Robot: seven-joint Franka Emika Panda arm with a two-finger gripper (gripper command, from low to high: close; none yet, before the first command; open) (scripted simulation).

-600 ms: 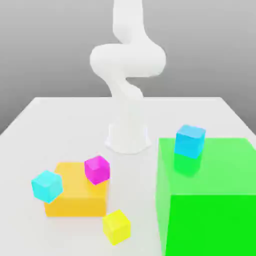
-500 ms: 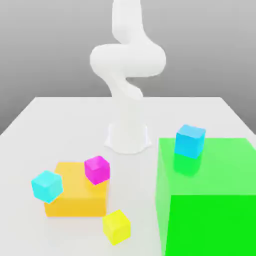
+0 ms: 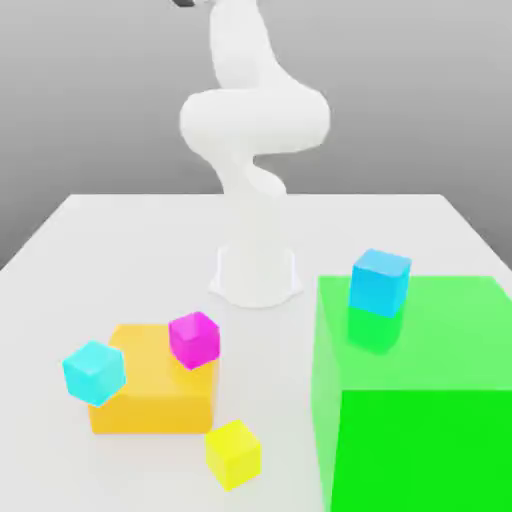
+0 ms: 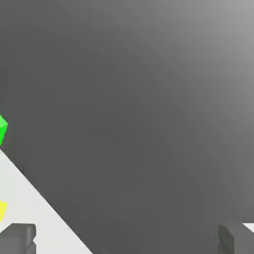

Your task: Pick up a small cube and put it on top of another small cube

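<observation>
Jaws spread wide and empty is how we read our gripper (image 4: pixel 126 240): in the hand view its two dark fingertips (image 4: pixel 19 238) sit at opposite edges with nothing between them. They look out past the counter (image 4: pixel 30 213) edge into grey backdrop, so they are tilted away from the work rather than down at it.

The small yellow cube (image 3: pixel 233 453) lies on the counter well below the jaws, apart from them, just off the orange block (image 3: pixel 155 385). In the hand view a sliver of it (image 4: pixel 2 209) peeks in beside one fingertip. The magenta cube (image 3: pixel 194 339) rests on the orange block's top, close beyond the yellow one.

We judge the coming move as a long descent, pitching the jaws down onto the yellow cube.
</observation>
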